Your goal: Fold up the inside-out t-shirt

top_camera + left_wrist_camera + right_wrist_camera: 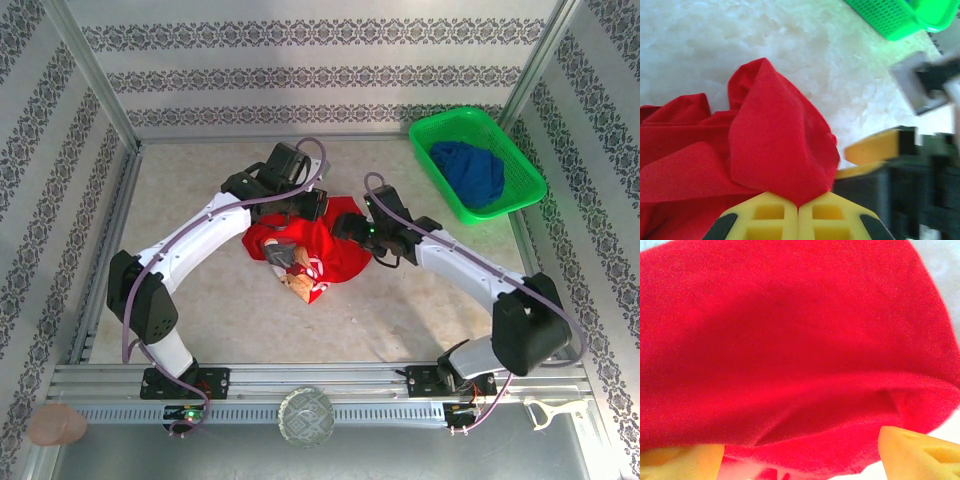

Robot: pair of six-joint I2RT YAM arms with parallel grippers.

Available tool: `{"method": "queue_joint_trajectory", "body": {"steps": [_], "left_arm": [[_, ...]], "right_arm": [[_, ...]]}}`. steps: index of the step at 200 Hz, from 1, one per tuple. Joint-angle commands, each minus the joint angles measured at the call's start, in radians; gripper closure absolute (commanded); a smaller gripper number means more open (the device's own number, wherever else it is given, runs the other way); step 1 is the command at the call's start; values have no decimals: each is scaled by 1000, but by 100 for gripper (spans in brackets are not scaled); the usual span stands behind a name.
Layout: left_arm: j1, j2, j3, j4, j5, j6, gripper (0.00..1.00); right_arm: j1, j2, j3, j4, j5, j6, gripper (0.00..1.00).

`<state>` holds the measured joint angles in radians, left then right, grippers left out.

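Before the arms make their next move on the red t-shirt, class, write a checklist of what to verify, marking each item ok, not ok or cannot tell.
1. Left tool shut on the t-shirt: ok, cloth pinched.
2. Right tool gripping cloth: not ok, it is open with cloth bulging into the gap.
3. T-shirt spread flat: not ok, bunched.
4. Blue garment in the green basket, apart from the t-shirt: ok.
5. Which t-shirt edge the left tool holds: cannot tell.
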<state>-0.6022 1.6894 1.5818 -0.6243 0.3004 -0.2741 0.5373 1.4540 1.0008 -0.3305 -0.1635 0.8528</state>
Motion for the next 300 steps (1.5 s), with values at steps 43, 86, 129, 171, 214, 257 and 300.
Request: {"method": "queue_joint_trajectory", "body": {"steps": [43,86,129,171,214,257,300], "left_arm": [[3,4,-23,-8,92,2,100],[17,-12,-22,-4,151,-5,100],[56,-49,-18,26,263,-62,100],[128,-102,-80,113,351,-146,100],[297,-146,-221,272,353,-267,100],[415,-59,-268,308,286,-254,100],[407,68,-272,337,268,-242,100]], "right_arm": [[94,-15,41,28,184,14,19],[100,90,65,50,239,46,19],[95,287,183,40,343,91,20],[70,449,356,32,284,-19,37],[-24,340,276,240,-144,-154,100],[-69,147,171,396,-481,-102,100],[-73,106,124,724,-681,52,100]]}}
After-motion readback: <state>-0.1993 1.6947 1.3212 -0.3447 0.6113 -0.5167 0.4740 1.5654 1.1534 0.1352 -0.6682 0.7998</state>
